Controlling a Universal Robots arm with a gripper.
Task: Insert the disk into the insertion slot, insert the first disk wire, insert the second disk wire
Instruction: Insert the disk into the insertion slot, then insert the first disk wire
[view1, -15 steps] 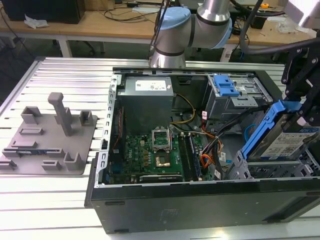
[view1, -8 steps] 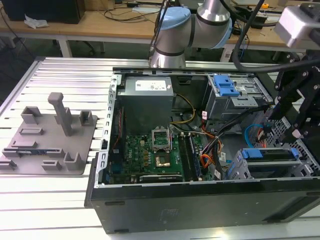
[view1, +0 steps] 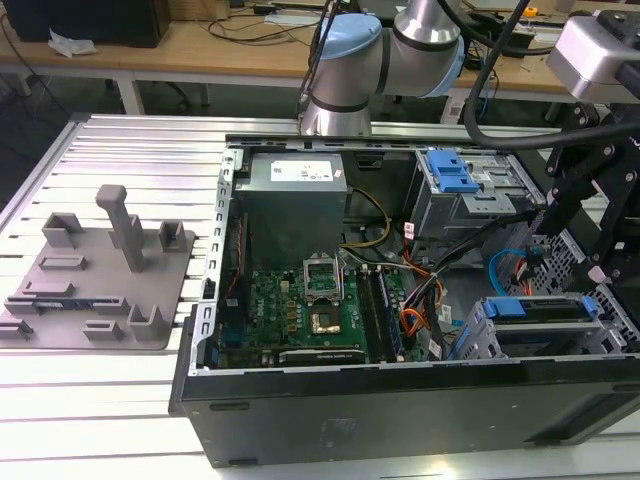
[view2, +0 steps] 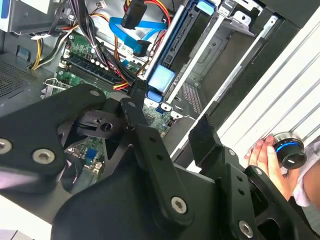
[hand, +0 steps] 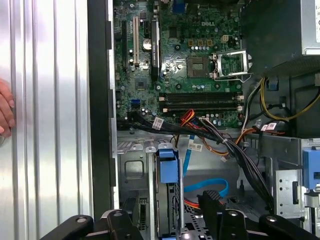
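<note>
Low on the exterior view's right, the disk (view1: 540, 310) sits down in the slot (view1: 472, 338), blue carrier edge uppermost. In the first wrist view our gripper (hand: 170, 200) hangs over it with its fingers (hand: 131, 205) spread wide on either side. It's gripping nothing and, as far as we can see, touching nothing. We'd judge the disk seated, or nearly so. Doing this well means staying square to the slot walls, pressing evenly, and keeping clear of the blue cable (hand: 206, 183) just beside.
</note>
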